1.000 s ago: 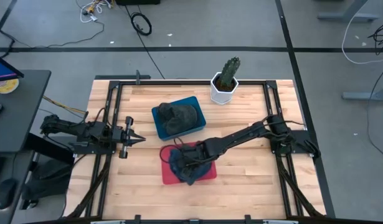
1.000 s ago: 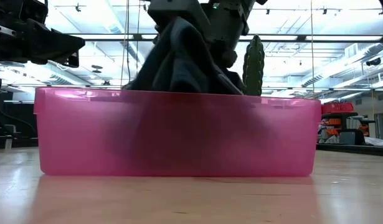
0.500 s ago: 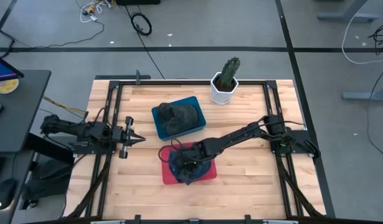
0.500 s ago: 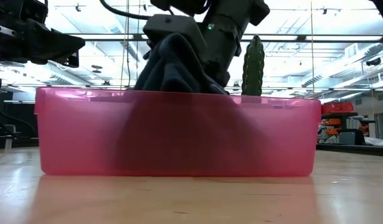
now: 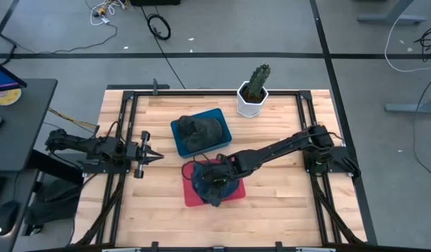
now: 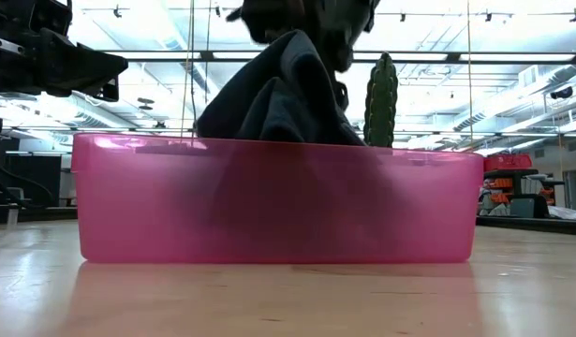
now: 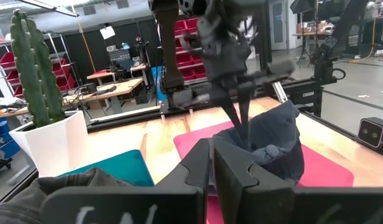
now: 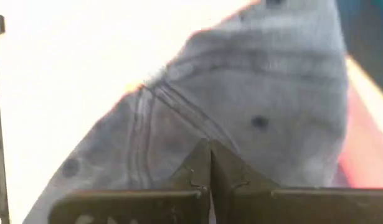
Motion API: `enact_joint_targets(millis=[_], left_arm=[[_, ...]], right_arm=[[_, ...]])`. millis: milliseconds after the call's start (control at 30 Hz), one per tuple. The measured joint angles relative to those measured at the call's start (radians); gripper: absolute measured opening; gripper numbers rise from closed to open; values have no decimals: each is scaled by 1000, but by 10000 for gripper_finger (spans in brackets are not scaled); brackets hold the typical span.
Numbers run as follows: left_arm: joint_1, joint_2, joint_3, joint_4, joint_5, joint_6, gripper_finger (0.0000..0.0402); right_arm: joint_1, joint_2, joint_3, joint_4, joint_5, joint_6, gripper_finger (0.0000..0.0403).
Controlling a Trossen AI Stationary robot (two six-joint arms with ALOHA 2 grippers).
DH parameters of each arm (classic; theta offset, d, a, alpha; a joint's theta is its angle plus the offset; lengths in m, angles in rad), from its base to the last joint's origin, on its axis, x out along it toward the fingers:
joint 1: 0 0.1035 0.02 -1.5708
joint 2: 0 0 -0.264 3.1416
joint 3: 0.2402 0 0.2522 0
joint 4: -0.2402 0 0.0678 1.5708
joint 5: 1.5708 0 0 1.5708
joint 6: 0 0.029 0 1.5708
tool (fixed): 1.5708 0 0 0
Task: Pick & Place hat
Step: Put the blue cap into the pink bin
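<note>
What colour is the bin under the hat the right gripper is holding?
Pink: the bin is translucent pink, best seen in the low view, with the dark hat hanging into it.

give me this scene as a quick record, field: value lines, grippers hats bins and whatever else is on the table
right gripper: over the pink bin, shut on the dark hat
dark hat: bunched, hanging into the pink bin
pink bin: on the table's near middle
blue bin: behind the pink bin, holds another hat
left gripper: shut, holding nothing, parked at the table's left edge
cactus: in a white pot, far edge
</note>
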State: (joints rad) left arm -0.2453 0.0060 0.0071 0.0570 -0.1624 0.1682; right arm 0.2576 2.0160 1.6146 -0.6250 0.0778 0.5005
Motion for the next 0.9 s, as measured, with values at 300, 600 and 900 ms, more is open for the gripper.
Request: enact_joint_targets(millis=[300, 600, 900], left_arm=[[0, 0, 0, 1, 0, 0, 26], [0, 0, 0, 1, -1, 0, 25], [0, 0, 0, 0, 0, 0, 26]], right_arm=[[-40, -31, 1, 60, 134, -123, 0], [-100, 62, -79, 209, -23, -143, 0], [-109, 85, -126, 263, -74, -157, 0]])
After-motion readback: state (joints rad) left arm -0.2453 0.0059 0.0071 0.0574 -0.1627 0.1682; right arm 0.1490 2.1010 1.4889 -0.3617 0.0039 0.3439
